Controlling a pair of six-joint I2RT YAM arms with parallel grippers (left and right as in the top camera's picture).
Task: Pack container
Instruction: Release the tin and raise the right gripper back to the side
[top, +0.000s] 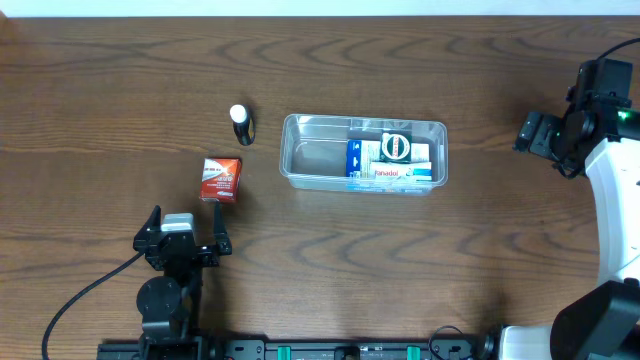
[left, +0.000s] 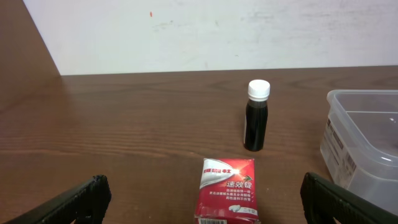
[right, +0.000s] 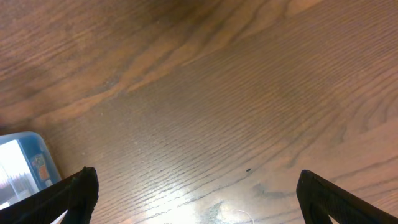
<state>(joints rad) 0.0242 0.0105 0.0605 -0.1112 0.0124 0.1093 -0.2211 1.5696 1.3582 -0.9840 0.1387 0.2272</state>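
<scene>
Left gripper (top: 185, 232): one, spread wide, empty, facing the red box.
Red box (top: 220, 178): one, on the table (top: 120, 80), left of the container.
Dark bottle (top: 241, 124): one, white cap, upright, behind the box.
Container (top: 290, 150): one, mid-table; its right half holds small packs (top: 395, 160), count unclear.
Right gripper (top: 535, 133): one, spread wide, empty, far right.
Step, as judged: packing part done. The next move calls for closing on the red box and clearing the rim.

The wooden table (top: 120, 80) carries the container (top: 310, 160), a red box (top: 220, 178) and an upright dark bottle (top: 241, 123).
</scene>
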